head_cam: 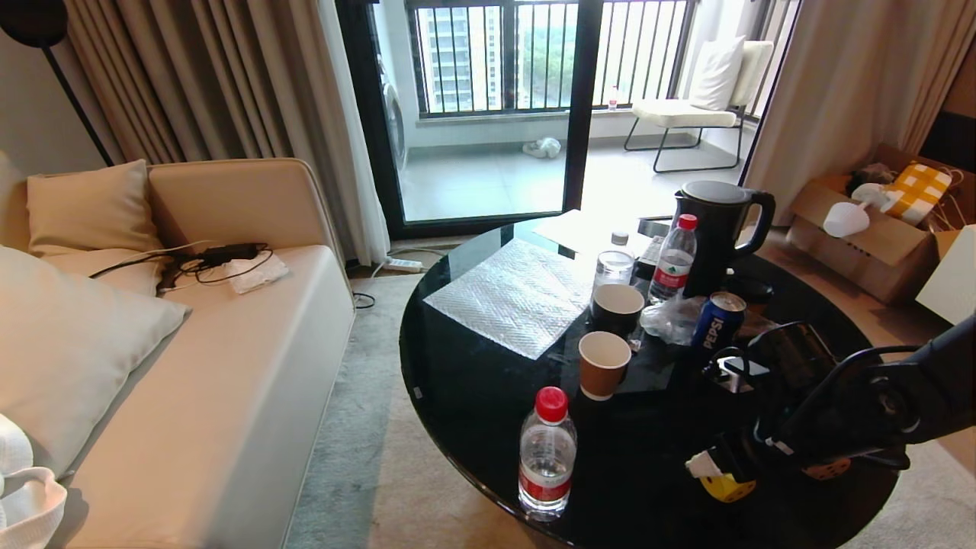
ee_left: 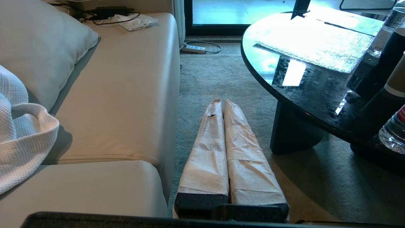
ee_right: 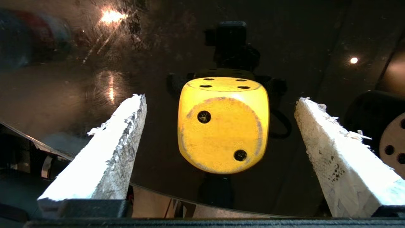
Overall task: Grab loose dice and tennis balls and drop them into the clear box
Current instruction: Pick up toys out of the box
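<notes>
**Yellow die sitting between wide-spread jaws at the table's near edge**

From the head view, the round black glass table (head_cam: 473,366) is carrying a good deal of clutter: a water bottle (head_cam: 547,451) standing close to the near edge, a brown paper cup (head_cam: 603,364) and a dark mug (head_cam: 616,308) towards the middle, a Pepsi can (head_cam: 717,320), a second bottle (head_cam: 673,259) and a black kettle (head_cam: 717,229) towards the far side, and a sheet of bubble wrap (head_cam: 511,296) lying flat on the left part. The right arm is reaching in over the near right edge, and its bulk is hiding much of what lies under it. Its right gripper (head_cam: 724,469) is hanging low over the glass with the yellow die (head_cam: 727,488) peeking out beneath, and a tan die (head_cam: 827,469) is showing just beside it under the arm.

In the left wrist view, the left gripper (ee_left: 221,104) is hanging over the carpet between the sofa (ee_left: 126,95) and the table, its padded fingers pressed together, holding nothing.

In the right wrist view, the jaws are standing wide apart. The yellow die is resting on the glass midway between the two fingers (ee_right: 110,148), touching neither, near the table's edge. The tan die is lying just outside one finger.
</notes>
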{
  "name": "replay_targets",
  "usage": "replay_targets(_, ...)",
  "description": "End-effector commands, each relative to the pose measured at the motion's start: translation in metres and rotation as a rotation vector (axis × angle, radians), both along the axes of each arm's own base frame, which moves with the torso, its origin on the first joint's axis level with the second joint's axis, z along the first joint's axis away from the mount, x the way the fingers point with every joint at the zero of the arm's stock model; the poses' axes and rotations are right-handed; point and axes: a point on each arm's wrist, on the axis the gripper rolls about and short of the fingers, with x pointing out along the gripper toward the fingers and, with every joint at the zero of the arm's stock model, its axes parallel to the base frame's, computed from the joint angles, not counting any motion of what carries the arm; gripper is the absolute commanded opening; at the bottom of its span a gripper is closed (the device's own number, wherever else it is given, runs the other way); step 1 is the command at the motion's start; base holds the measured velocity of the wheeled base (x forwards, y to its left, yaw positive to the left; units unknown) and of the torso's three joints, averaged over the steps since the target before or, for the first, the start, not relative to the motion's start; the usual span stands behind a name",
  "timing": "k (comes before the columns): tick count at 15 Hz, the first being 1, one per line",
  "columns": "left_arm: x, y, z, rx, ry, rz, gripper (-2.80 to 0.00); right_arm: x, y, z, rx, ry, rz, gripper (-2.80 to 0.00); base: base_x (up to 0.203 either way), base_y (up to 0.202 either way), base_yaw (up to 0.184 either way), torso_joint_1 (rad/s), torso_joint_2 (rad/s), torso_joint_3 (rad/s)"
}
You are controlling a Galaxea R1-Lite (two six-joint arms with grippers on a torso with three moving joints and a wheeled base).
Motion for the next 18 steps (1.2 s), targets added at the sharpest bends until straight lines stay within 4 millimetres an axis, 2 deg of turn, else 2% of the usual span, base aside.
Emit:
replay_targets(1,0.0,0.0,0.0,0.0,0.0,0.0,-2.8,0.0016,0.0002,-0.0047,-0.002,0.014,0.001,0.0,0.0,0.0,0.0,0.0,0.0,0.0)
replay_targets(9,0.0,0.0,0.0,0.0,0.0,0.0,-2.8,0.0018,0.0003,-0.01,-0.004,0.032,0.006,0.0,0.0,0.0,0.0,0.0,0.0,0.0)
replay_targets(10,0.0001,0.0,-0.0004,0.0,0.002,0.0,-2.8,0.0018,0.0002,-0.0105,-0.007,0.034,0.007,-2.8,0.0,0.0,0.0,0.0,0.0,0.0)
replay_targets(14,0.0,0.0,0.0,0.0,0.0,0.0,-2.8,0.0006,-0.0001,-0.0087,-0.021,0.031,0.025,-2.8,0.0,0.0,0.0,0.0,0.0,0.0)
replay_targets(18,0.0,0.0,0.0,0.0,0.0,0.0,-2.8,-0.0031,-0.0026,-0.0117,-0.106,0.029,0.014,-2.8,0.0,0.0,0.0,0.0,0.0,0.0)
